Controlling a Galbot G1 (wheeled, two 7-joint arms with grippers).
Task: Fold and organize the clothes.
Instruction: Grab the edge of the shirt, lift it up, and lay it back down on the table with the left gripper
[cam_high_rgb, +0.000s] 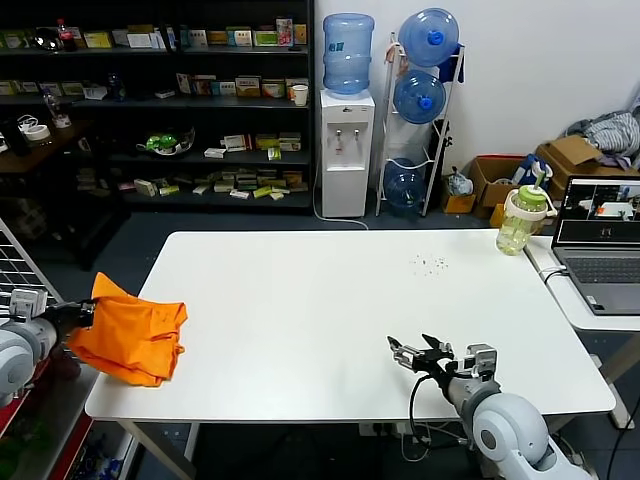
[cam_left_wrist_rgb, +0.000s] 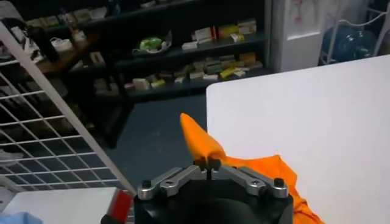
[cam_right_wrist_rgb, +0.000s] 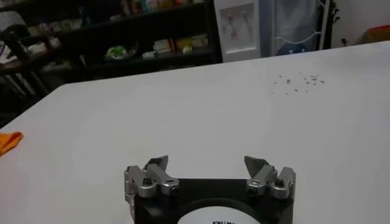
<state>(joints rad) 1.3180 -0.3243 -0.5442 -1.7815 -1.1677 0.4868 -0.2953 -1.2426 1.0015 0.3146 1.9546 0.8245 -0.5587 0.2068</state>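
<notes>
Bright orange cotton T-shirt (cam_high_rgb: 133, 337) lay crumpled at white table's (cam_high_rgb: 330, 320) left edge, folding not begun. Left gripper (cam_left_wrist_rgb: 209, 163) pinched shirt's raised corner. Right gripper (cam_high_rgb: 412, 353) hovered agape, empty, near front edge.

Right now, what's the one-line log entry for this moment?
left gripper: shut on T-shirt, at table left edge | right gripper: open, empty, over near right of table | T-shirt: bunched, unfolded
</notes>
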